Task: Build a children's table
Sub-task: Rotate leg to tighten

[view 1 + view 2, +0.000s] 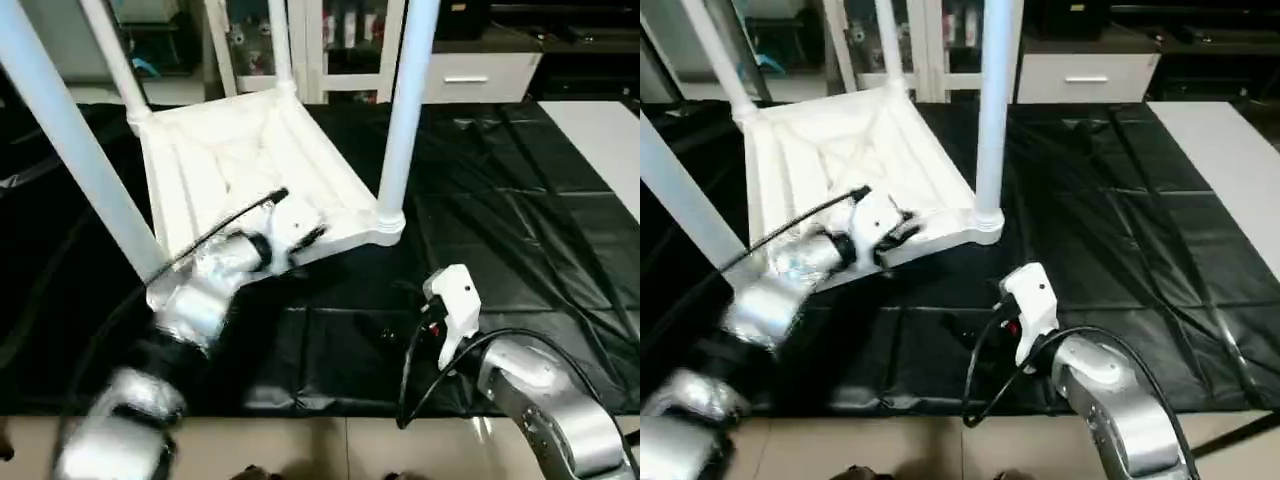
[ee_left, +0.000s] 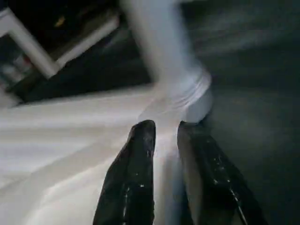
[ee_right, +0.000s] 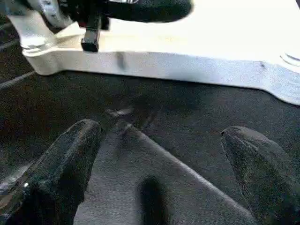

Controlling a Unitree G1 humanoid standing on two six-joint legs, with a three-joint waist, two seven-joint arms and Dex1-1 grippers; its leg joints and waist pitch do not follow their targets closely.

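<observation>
The white tabletop (image 1: 240, 170) lies upside down on the black bench (image 1: 520, 230), with its ribs facing up. It lies flat on the bench. Four white legs stick up from its corners. One leg (image 1: 405, 110) stands in the round socket (image 1: 388, 222) just beside the left tool (image 1: 300, 232). Another leg (image 1: 70, 150) rises on the other side of that tool, close to the silver left arm (image 1: 195, 300). Two more legs (image 1: 115, 55) stand at the far corners, well behind the tool.

The left tool is at the near edge of the tabletop, next to the socket. Its two black fingers (image 2: 133, 178) are close together with nothing between them. It looks like the left tool is holding nothing.

The right tool (image 3: 159, 140) is wide open. Its two black fingers (image 3: 65, 159) are far apart and nothing is between them. It hangs low over the black bench, just in front of the near edge of the tabletop, but it is not touching it. The left tool is up past it, on the tabletop.

Behind the bench stands a white cabinet (image 1: 330, 40) with glass doors.
</observation>
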